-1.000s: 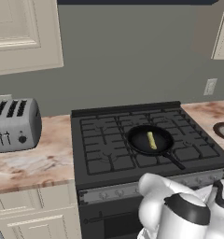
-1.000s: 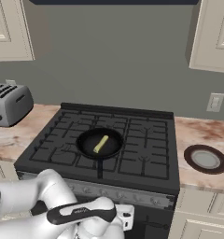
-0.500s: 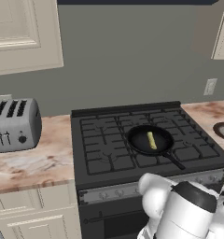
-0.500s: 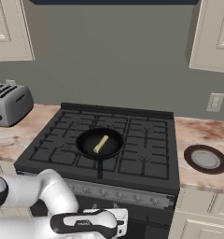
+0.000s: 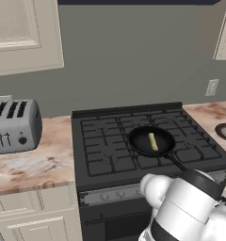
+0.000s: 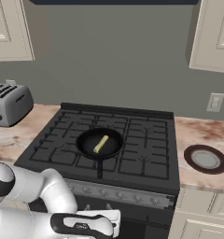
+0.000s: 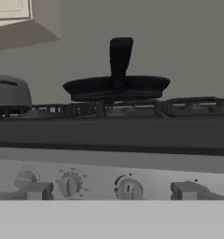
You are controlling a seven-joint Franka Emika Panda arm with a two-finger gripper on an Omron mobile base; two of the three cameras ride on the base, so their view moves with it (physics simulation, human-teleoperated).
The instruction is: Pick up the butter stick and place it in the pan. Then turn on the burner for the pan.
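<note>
Butter stick point(image 6: 101, 144) already in pan point(image 6: 99, 143); burner step in hand; gripper point(image 7: 111, 191) low facing knobs point(image 7: 129, 189); jaw state cannot tell; next: reach correct knob, turn

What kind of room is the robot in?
It looks like a home kitchen, drawn by a computer. There is a black gas stove with a pan holding a butter stick, a silver toaster on the marble counter, and pale cupboards on the wall.
</note>
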